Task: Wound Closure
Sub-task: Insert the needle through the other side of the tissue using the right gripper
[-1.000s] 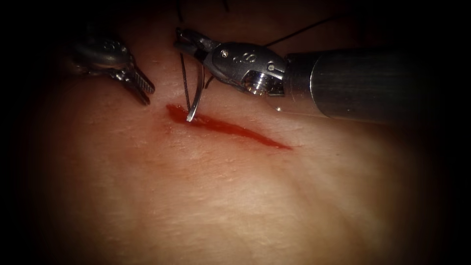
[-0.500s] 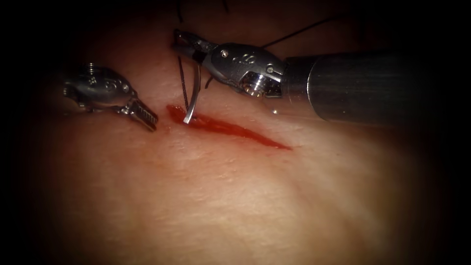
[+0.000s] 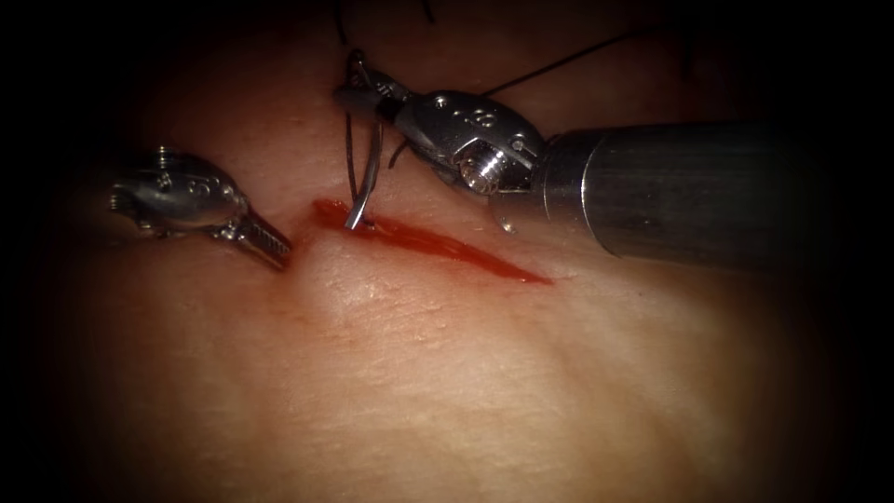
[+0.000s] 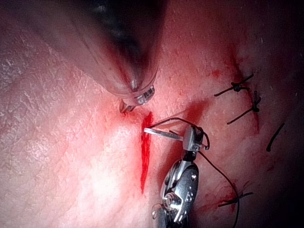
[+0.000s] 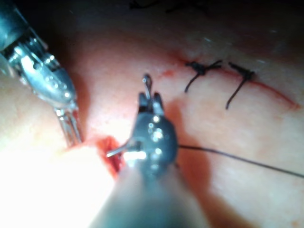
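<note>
While pinched in the right tool (image 3: 365, 86), curved steel needle (image 3: 366, 182), tip in the cut (image 3: 438, 244); left tool (image 3: 270, 245) closed, against tissue (image 3: 447, 373).

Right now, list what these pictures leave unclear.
- Needle tip: endoscope view, lost where it meets the cut; depth unknown.
- Left tool jaw tips: pressed into the tissue; whether they pinch it is unclear.
- Thread: runs into dark edge.
</note>
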`<act>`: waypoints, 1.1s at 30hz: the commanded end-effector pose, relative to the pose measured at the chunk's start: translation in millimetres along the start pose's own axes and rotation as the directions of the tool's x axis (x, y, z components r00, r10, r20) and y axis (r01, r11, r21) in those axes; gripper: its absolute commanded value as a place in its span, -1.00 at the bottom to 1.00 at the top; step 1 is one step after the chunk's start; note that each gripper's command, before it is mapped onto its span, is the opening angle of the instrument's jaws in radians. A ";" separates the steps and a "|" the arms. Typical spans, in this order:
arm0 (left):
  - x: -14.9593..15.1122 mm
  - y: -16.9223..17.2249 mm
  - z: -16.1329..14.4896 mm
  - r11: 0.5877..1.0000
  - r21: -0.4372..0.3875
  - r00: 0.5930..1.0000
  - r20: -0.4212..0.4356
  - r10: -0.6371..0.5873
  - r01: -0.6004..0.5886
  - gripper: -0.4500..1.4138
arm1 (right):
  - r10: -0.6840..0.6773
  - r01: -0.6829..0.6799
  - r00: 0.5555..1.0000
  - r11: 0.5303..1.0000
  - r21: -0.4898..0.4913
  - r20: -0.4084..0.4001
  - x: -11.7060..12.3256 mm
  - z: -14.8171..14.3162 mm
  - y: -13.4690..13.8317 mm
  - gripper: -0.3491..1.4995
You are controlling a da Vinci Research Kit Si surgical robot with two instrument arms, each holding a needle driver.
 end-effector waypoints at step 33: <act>-4.1 2.2 1.7 1.000 0.021 0.999 -0.034 -0.009 0.010 -0.39 | 0.300 -0.300 0.953 0.954 -0.006 0.045 -1.4 0.5 0.4 -1.00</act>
